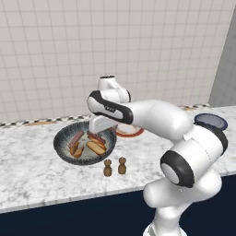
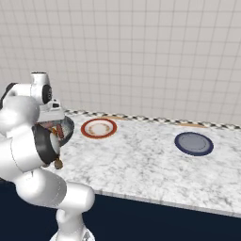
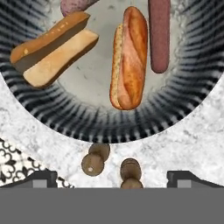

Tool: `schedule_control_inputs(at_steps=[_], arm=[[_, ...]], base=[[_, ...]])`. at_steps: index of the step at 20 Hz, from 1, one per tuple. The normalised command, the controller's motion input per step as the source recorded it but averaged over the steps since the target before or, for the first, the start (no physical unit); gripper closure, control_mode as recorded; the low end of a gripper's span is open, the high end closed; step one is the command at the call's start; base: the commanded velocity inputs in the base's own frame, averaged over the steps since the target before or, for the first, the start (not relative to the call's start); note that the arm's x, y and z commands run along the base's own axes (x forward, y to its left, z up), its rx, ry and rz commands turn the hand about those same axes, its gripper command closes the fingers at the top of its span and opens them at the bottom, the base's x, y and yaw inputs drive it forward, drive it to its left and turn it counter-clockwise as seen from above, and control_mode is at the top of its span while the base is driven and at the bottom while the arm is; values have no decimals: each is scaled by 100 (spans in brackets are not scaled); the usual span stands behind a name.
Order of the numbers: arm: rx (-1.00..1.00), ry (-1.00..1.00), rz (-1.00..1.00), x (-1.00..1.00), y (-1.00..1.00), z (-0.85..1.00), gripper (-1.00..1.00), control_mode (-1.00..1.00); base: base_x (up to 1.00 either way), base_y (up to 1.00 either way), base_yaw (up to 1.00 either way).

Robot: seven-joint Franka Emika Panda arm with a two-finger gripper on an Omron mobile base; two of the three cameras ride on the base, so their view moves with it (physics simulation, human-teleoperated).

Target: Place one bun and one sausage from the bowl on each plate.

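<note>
Buns and sausages all lie in the bowl (image 3: 39, 111): a split bun (image 3: 52, 48) at ten o'clock in the hand view, a second bun (image 3: 130, 59) at centre, a sausage (image 3: 159, 35) touching it at one o'clock. Gripper (image 3: 111, 179) hangs released above. Descending onto the centre bun risks pinching that sausage too, and two shakers (image 3: 95, 159) stand just outside the rim.

The back wall (image 2: 141, 56) is covered in pale square tiles. A patterned black-and-white trim (image 2: 155, 119) is set along its foot. The desk (image 2: 141, 164) is topped in white-grey marble and fronted in dark navy.
</note>
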Motion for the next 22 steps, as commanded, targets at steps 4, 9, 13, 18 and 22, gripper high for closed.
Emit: schedule_control_inputs(at_steps=[4, 9, 13, 18, 22], arm=[[0, 0, 0, 62, 33, -55, -100, -100], [-4, 0, 0, 49, 9, -54, -100, -100], [-12, 0, 0, 28, 0, -62, -100, -100], [-2, 0, 0, 3, 0, -35, -100, -100], [0, 0, 0, 6, 2, -26, -100, -100]], base=[[0, 0, 0], [0, 0, 0], [0, 0, 0], [0, 0, 0], [0, 0, 0]])
